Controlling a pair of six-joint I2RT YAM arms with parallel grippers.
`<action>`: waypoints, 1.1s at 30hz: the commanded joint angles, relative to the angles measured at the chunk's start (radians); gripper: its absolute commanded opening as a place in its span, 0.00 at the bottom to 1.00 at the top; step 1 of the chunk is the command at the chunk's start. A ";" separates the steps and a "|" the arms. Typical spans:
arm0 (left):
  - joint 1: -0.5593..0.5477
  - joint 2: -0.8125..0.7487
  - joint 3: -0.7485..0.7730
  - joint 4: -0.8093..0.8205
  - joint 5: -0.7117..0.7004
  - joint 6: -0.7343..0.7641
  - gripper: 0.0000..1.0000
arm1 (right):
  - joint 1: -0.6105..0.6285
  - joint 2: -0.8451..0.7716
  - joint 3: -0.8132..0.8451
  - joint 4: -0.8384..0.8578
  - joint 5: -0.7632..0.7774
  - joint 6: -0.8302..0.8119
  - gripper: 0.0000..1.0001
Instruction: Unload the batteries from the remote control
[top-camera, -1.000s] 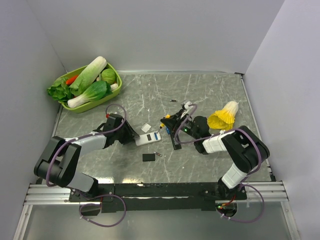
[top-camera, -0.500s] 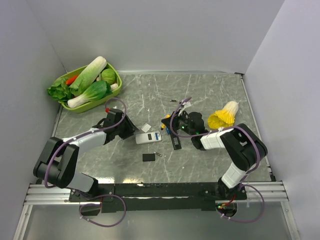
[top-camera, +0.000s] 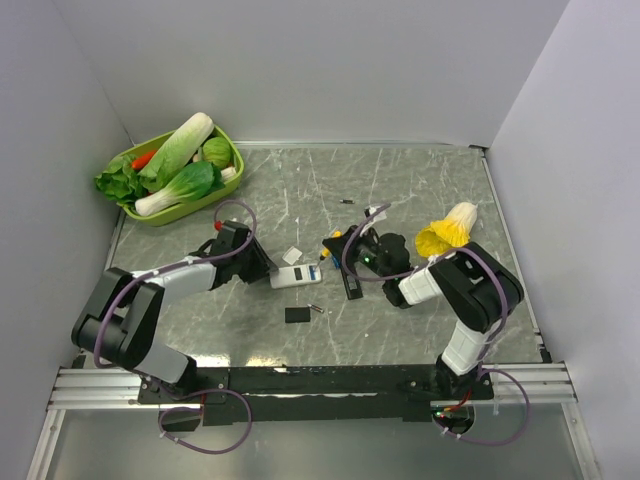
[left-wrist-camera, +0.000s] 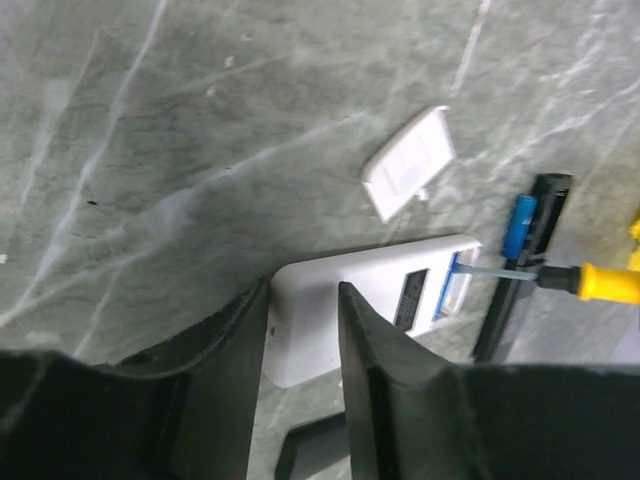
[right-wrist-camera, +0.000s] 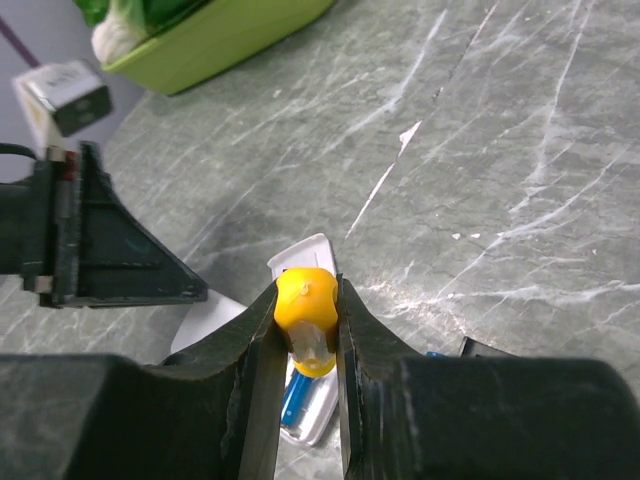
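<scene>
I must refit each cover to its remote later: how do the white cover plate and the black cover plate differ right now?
Colour: the white cover plate is white, the black cover plate is black. Place: the white one lies beyond the white remote, the black one on its near side. Pose: the white one sits skewed, the black one square to the table edge. Both lie flat, in no jaws.

On the desk (top-camera: 430, 190) I count two remotes, one white (top-camera: 296, 276) and one black (top-camera: 351, 282). There are two loose cover plates, one white (top-camera: 292, 255) and one black (top-camera: 296, 314). I see two blue batteries (right-wrist-camera: 293, 395) and one yellow item (right-wrist-camera: 306, 300); whether that is a battery or a tool I cannot tell. Two tiny slim bits (top-camera: 316, 308) are too small to name. There is one green basket (top-camera: 185, 212) and one yellow leafy vegetable (top-camera: 447, 233).
</scene>
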 joint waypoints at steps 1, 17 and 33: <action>-0.005 0.017 -0.018 0.020 0.008 0.007 0.38 | 0.007 0.074 -0.055 0.253 -0.016 0.078 0.00; -0.007 0.045 -0.048 0.017 -0.030 -0.008 0.16 | 0.004 0.137 -0.155 0.510 -0.033 0.055 0.00; -0.005 0.109 -0.038 -0.014 -0.044 -0.013 0.07 | 0.018 0.072 -0.236 0.512 -0.246 -0.166 0.00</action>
